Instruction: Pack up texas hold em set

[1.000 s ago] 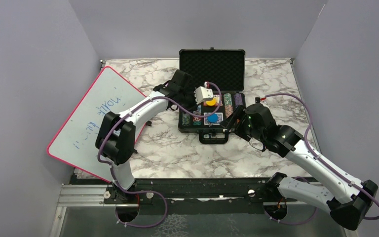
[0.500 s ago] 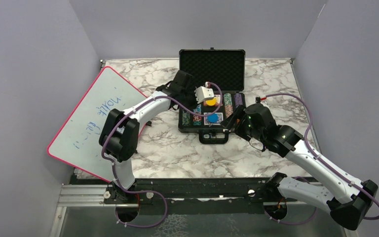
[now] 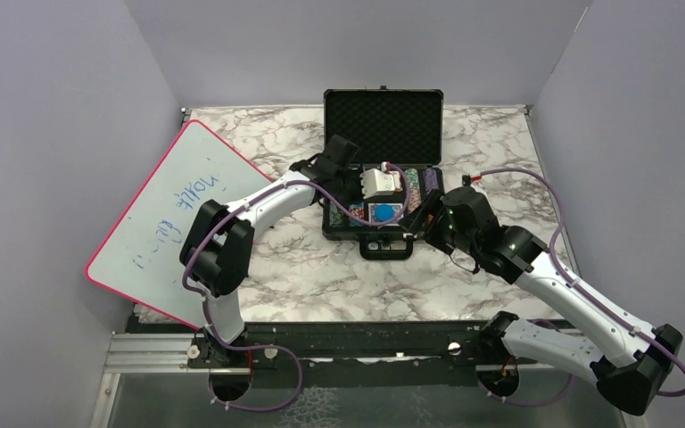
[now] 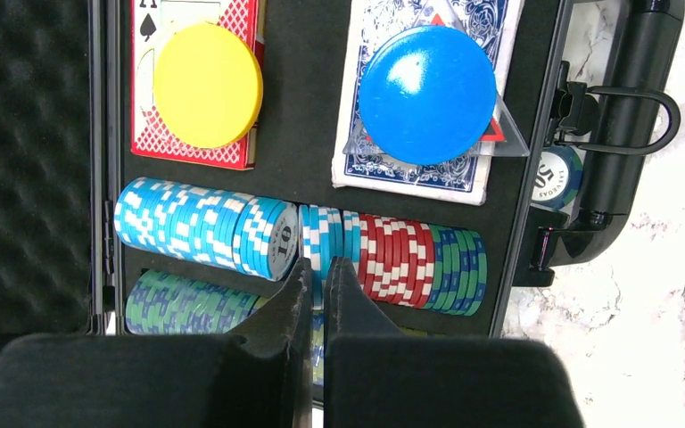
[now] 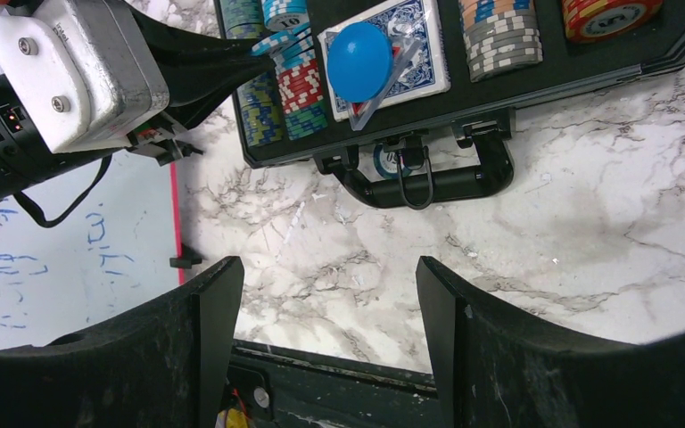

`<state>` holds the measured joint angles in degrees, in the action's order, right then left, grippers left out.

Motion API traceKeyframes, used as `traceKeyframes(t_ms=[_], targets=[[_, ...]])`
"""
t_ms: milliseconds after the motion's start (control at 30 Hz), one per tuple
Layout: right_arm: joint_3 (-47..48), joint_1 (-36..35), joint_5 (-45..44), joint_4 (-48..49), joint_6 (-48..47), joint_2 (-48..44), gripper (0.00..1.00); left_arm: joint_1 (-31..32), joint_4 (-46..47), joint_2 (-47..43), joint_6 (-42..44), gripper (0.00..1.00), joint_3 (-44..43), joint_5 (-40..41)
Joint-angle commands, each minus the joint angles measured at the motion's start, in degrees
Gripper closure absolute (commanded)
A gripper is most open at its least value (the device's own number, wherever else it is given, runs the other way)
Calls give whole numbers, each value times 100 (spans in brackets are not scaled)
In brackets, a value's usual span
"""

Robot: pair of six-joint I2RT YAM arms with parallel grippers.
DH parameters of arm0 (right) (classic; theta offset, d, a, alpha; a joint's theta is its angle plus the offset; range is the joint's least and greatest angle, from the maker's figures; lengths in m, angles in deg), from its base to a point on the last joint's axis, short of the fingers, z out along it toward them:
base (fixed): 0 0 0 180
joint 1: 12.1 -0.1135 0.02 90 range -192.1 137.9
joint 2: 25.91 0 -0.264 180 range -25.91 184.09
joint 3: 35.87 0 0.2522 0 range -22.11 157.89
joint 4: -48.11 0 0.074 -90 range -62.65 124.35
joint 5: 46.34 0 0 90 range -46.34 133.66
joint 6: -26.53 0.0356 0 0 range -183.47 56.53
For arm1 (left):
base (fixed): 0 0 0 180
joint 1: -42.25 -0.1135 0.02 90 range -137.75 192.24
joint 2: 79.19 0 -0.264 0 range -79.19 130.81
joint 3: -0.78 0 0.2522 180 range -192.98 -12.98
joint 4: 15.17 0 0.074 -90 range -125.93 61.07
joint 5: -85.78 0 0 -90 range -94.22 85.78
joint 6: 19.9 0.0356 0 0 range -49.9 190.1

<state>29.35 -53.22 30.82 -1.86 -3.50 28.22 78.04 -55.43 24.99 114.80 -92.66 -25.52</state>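
The black briefcase (image 3: 383,125) lies open at the table's back, foam lid raised. Its tray holds rows of poker chips (image 4: 392,259), a red deck (image 4: 192,153) under a yellow button (image 4: 207,85), and a blue deck (image 4: 410,174) under a blue button (image 4: 426,94). My left gripper (image 4: 317,267) is shut, its tips down at the chip row between the light-blue and red stacks. In the top view the left gripper (image 3: 373,198) is over the tray. My right gripper (image 5: 325,267) is open and empty, by the case's front right corner in the top view (image 3: 421,218). A loose chip (image 4: 557,176) lies by the handle (image 5: 428,183).
A red-edged whiteboard (image 3: 169,223) with blue writing lies at the left, overhanging the table's near edge. Grey walls close in the left, back and right sides. Bare marble table (image 3: 321,276) spreads in front of the case.
My left gripper has moved right and down over the case's tray, now covering the yellow button in the top view. The right arm has barely moved.
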Motion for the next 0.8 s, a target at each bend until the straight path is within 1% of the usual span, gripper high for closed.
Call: traceKeyframes(t_ms=[0, 100, 300, 467, 600, 767], targets=[[-21, 26, -203, -71, 11, 19, 26, 7, -447, -56, 53, 100, 49, -28], [-35, 25, -208, -71, 23, 5, 26, 5, -452, -31, 34, 100, -45, 19], [-31, 26, -208, -92, 31, -24, 26, -10, -302, 213, -159, 100, -344, 368], [-38, 26, -236, -132, 37, -73, 26, -28, 20, 209, -329, 100, -398, 578], [-39, 26, -240, -149, 46, -95, 26, -35, 59, 314, -383, 100, -477, 807], [-48, 27, -238, -159, 50, -111, 26, -37, 62, 305, -431, 100, -487, 814]])
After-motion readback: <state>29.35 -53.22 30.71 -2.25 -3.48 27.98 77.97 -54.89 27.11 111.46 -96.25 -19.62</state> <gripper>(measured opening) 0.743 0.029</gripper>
